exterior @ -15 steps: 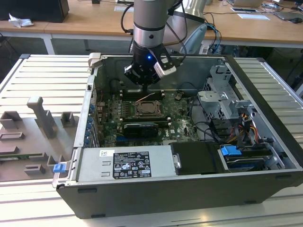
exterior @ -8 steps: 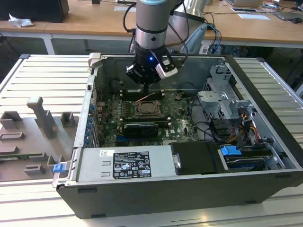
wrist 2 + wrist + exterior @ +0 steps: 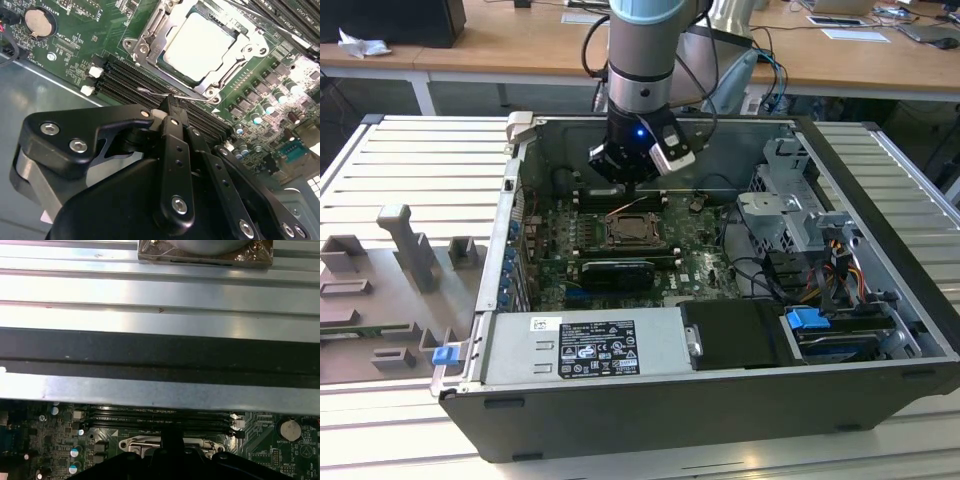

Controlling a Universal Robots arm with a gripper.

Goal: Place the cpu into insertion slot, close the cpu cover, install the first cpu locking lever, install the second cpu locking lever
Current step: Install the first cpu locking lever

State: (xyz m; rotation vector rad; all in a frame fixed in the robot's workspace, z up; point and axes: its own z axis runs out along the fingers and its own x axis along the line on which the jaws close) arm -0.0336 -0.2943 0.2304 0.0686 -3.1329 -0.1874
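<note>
The jaws are drawn together into a narrow wedge with no gap visible between them, and the gripper (image 3: 170, 106) comes down tip first onto a thin wire locking lever (image 3: 192, 96) that runs crosswise right at the fingertips. Whether the tips pinch that wire or merely press against it cannot be told. A closed, pointed tip suits the job, since it can reach the wire in the slim channel between the socket and the black memory slots (image 3: 125, 80), which lie directly under and beside the jaws. Just beyond the lever, ahead of the jaws, the cpu (image 3: 200, 42) lies flat in the insertion slot (image 3: 222, 82), its pale metal top facing up. The cpu cover (image 3: 150, 35) lies down over the chip's edges as a silvery frame, so the seating and cover steps look done, and the work in hand is judged to be a lever. The lever looks slightly raised off the green circuit board (image 3: 75, 30), which suggests it is not yet latched. Off to one side of the jaws, well apart, sits a round coin battery (image 3: 39, 22). In the exterior view the gripper (image 3: 628, 178) points straight down inside the open computer case (image 3: 720, 400), poised just behind the socket (image 3: 633, 232), an upright approach that keeps the arm clear of the case walls.
</note>
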